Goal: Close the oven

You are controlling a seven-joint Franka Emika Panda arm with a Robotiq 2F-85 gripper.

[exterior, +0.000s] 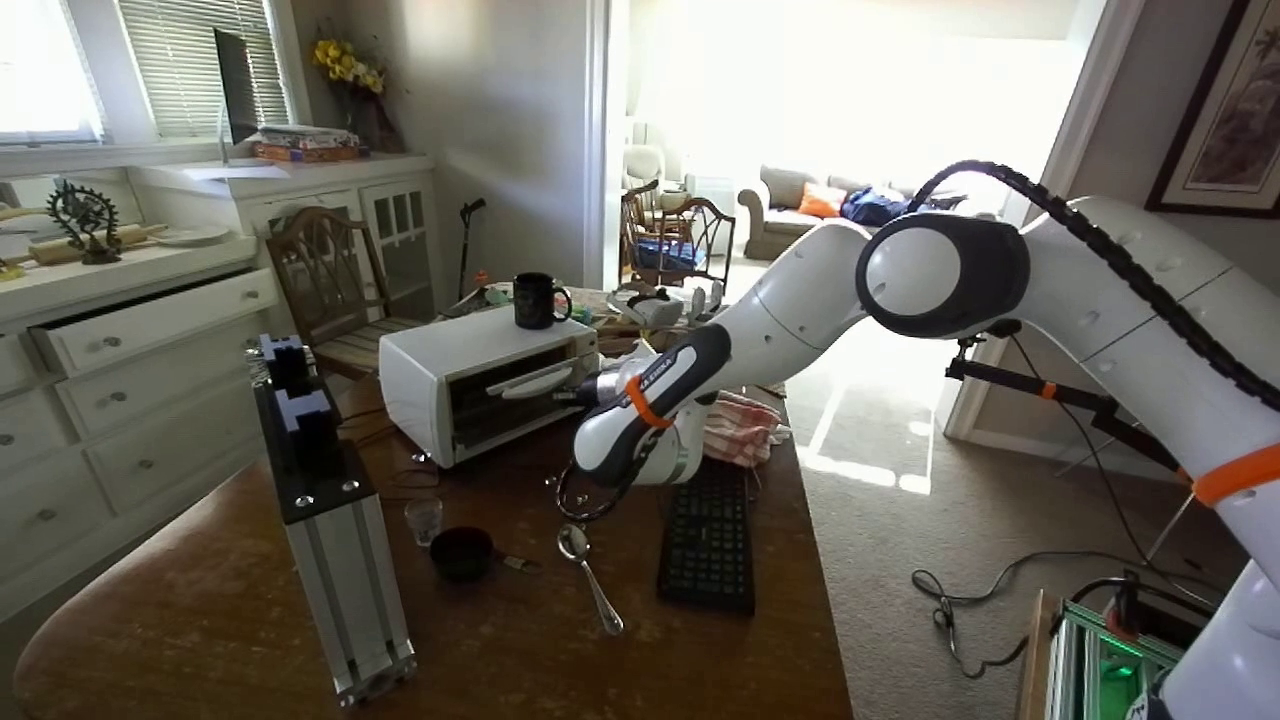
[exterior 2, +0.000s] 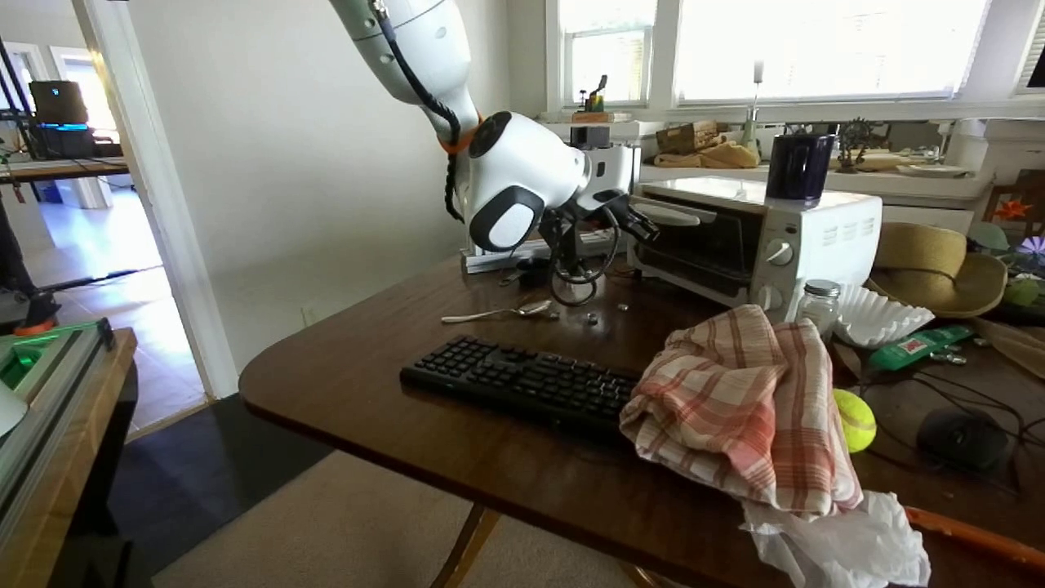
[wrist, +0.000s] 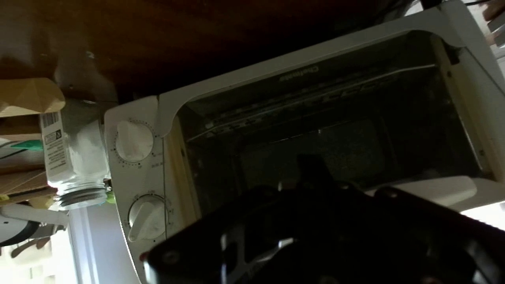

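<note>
The oven [exterior: 415, 390] is a white box with a dark glass front, standing on the wooden table. It also shows in an exterior view [exterior 2: 845, 245] and in the wrist view [wrist: 140, 173], upside down there. Its door seems tilted partly open; how far is hard to tell. The white door handle [exterior: 535, 383] stands out from the front, also visible in an exterior view [exterior 2: 673, 215]. My gripper [exterior: 567, 397] is at the door front beside the handle. In the wrist view its dark fingertips [wrist: 311, 159] look together, before the glass, with nothing between them. Part of the handle is hidden behind it.
A black mug [exterior: 535, 300] stands on the oven. A silver frame [exterior: 345, 590] stands on the table near a glass [exterior: 424, 520], a black cup [exterior: 462, 553] and a spoon [exterior: 590, 575]. A keyboard [exterior 2: 522, 376], checked towel [exterior 2: 735, 400] and jar [exterior 2: 819, 304] lie opposite.
</note>
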